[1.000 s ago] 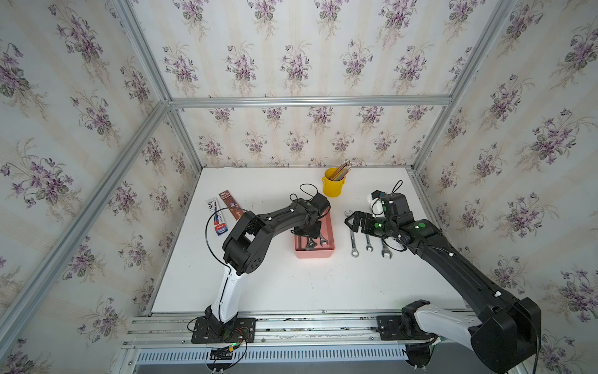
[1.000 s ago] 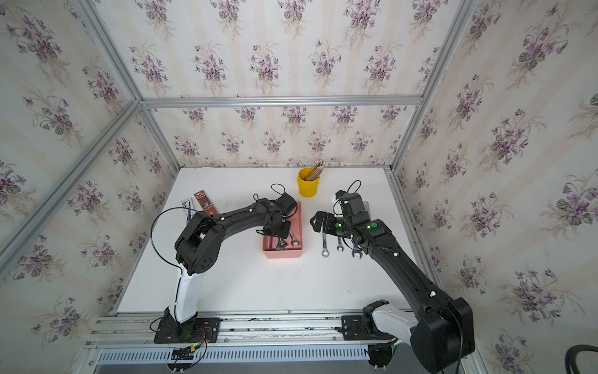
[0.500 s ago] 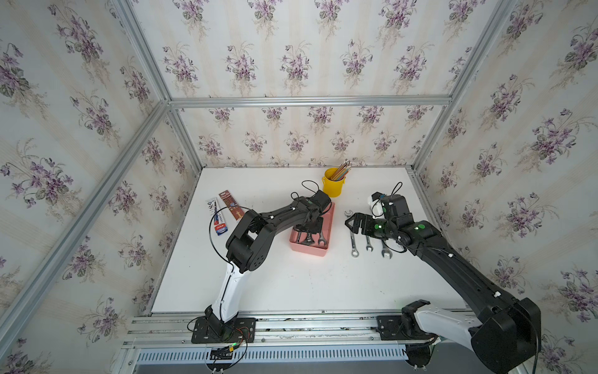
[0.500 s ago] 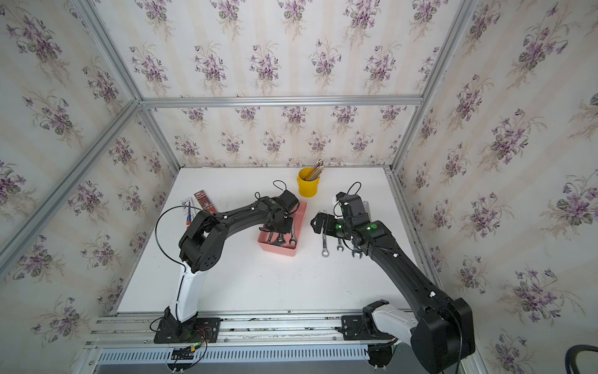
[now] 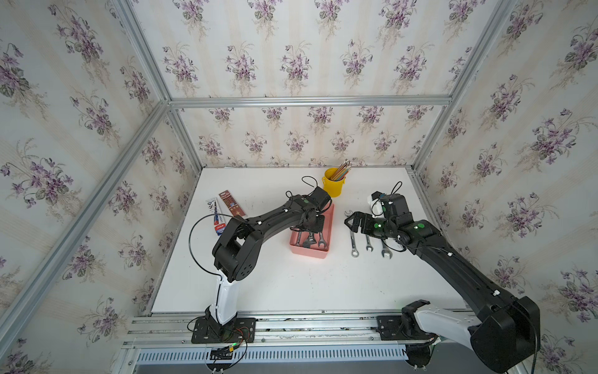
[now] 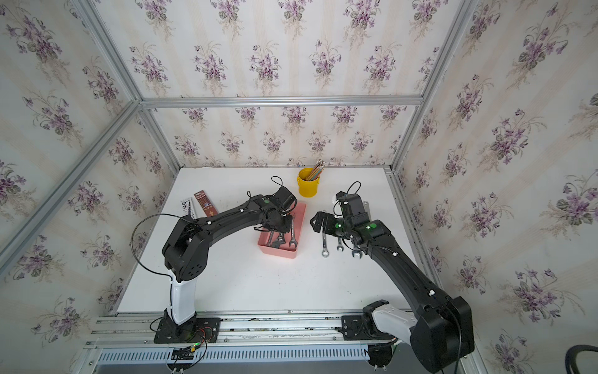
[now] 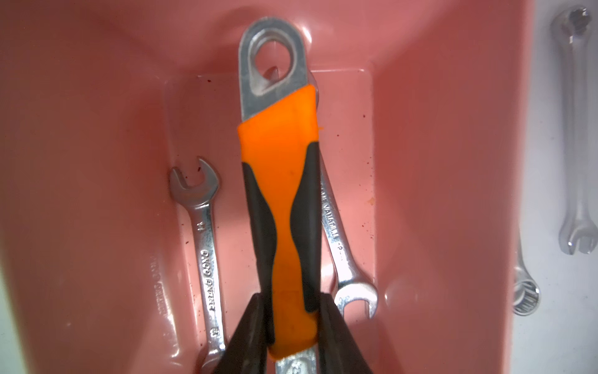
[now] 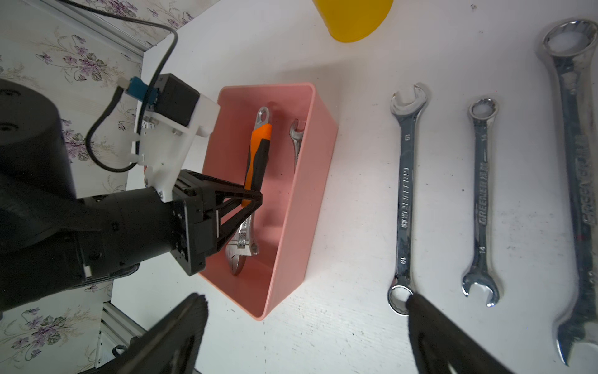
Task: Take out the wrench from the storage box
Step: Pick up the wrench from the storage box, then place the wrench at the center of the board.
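left claw pinches the wrench on its rubber handle, with the heavy steel head just beside the claw: stiff, good friction, probably little tilting.

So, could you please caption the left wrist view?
Left gripper clamps the orange-handled adjustable wrench inside the pink storage box.

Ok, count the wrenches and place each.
6. In the pink box: the orange-handled wrench in the left gripper, a plain wrench beside it, a half-covered wrench under it. On the table beside it: a medium wrench, a short wrench, a big wrench. More may be hidden.
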You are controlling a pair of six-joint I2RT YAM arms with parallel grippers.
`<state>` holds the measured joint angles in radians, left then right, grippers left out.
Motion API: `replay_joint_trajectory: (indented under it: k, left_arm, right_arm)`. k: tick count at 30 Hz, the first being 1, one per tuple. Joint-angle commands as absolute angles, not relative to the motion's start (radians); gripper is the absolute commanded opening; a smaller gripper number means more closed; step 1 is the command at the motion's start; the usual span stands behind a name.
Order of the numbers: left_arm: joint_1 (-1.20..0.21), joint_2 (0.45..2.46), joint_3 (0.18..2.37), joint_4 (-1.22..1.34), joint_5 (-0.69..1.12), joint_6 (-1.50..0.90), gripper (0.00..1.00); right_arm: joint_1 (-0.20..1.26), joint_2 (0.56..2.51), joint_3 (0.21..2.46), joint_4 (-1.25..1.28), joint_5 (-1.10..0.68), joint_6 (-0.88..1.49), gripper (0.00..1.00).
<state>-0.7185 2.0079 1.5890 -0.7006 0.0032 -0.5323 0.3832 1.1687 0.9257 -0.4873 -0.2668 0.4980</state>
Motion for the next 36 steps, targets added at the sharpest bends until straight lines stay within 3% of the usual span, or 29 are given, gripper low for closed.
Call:
replay_joint_trajectory:
  k: [1, 12, 23, 36]
  left_arm:
    - [-0.718, 1.974, 1.589, -0.722, -0.003, -0.543, 0.19]
    - [-0.698, 1.84, 1.672, -0.914, -0.03, -0.466, 0.21]
    - [-0.521, 1.68, 1.477, -0.924, -0.076, -0.336, 0.23]
    - [-0.434, 1.874, 1.336, -0.697, -0.011, -0.322, 0.23]
  right_arm:
    - [0.383, 1.174, 0.945, -0.468, -0.269, 0.496, 1.0]
    - [0.401, 1.2, 0.974, -0.438, -0.309, 0.502, 1.0]
    - [0.459, 1.259, 0.98, -0.372, -0.335, 0.522, 1.0]
    - [0.473, 1.273, 0.971, -0.369, -0.337, 0.521, 1.0]
